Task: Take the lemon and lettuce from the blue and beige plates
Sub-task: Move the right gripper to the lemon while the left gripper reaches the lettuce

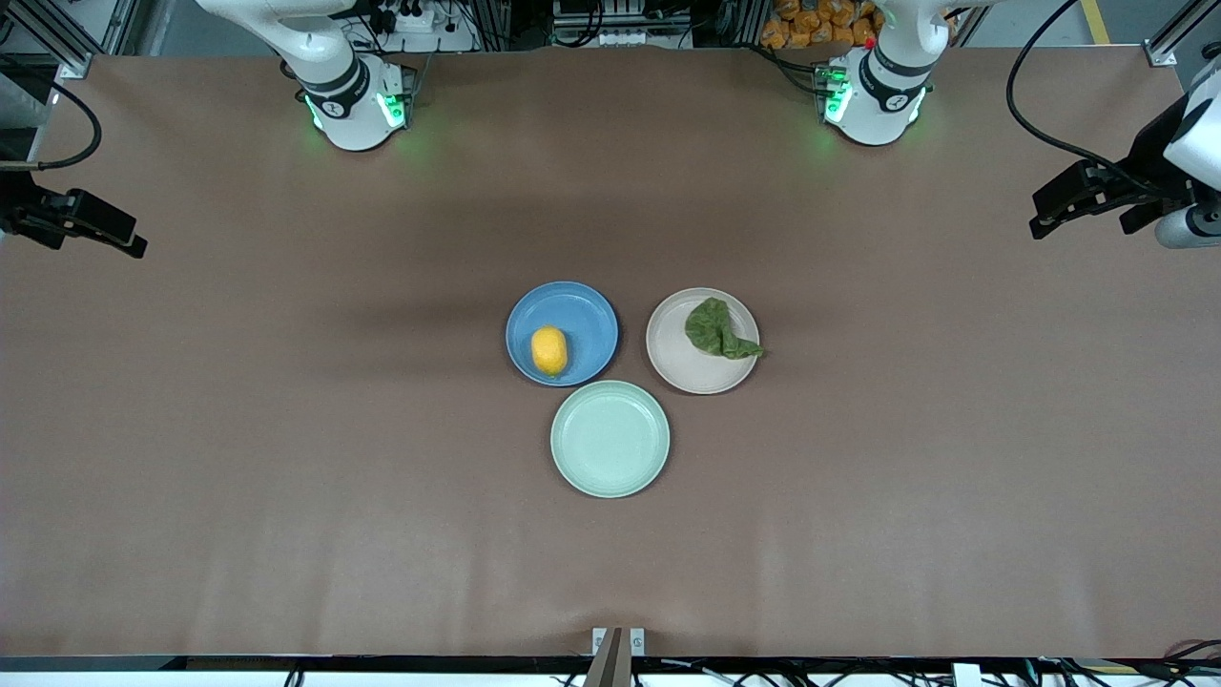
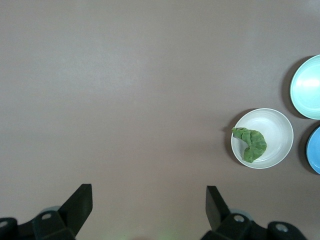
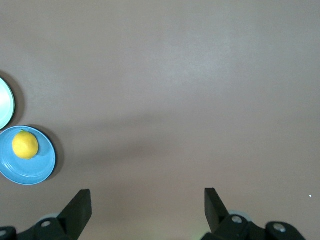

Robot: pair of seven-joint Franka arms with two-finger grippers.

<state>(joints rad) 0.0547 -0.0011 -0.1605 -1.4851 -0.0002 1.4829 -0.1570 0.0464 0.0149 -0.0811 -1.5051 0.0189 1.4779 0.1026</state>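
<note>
A yellow lemon [image 1: 548,350] lies on the blue plate [image 1: 582,310] at the table's middle. A green lettuce leaf [image 1: 717,330] lies on the beige plate [image 1: 682,367] beside it, toward the left arm's end. My left gripper [image 1: 1045,227] is open and empty, held high over the left arm's end of the table; its wrist view shows the lettuce [image 2: 251,143] on the beige plate [image 2: 280,127]. My right gripper [image 1: 129,246] is open and empty over the right arm's end; its wrist view shows the lemon [image 3: 25,144] on the blue plate [image 3: 35,170].
An empty pale green plate [image 1: 610,439] sits nearer to the front camera than the two other plates, close to them. It shows at the edge of both wrist views [image 2: 307,87] [image 3: 4,107]. Brown table cloth [image 1: 286,429] surrounds the plates.
</note>
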